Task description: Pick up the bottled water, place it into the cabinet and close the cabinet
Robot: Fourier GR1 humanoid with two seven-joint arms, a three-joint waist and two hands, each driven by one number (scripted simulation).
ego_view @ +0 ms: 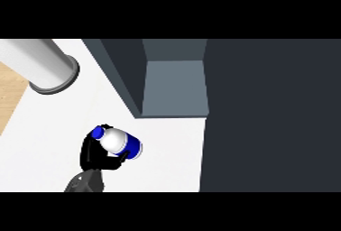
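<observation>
Bottled water [120, 142], white with blue cap and blue band, held tilted above the white counter [166, 153] by the left hand [93, 155], fingers curled round it. Open cabinet [174, 85] lies near, up and right; right hand unseen

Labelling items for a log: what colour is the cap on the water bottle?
Blue; the cap tops the white-and-blue water bottle, seen in the head view.

Head view: one arm visible, entering from lower edge. Forearm [85, 182] was grey, tapering toward the wrist, with darker shading along its sides. Hand [93, 155] was glossy black, with thick rounded fingers and thumb. No cables, screws or markings could be made out.
</observation>
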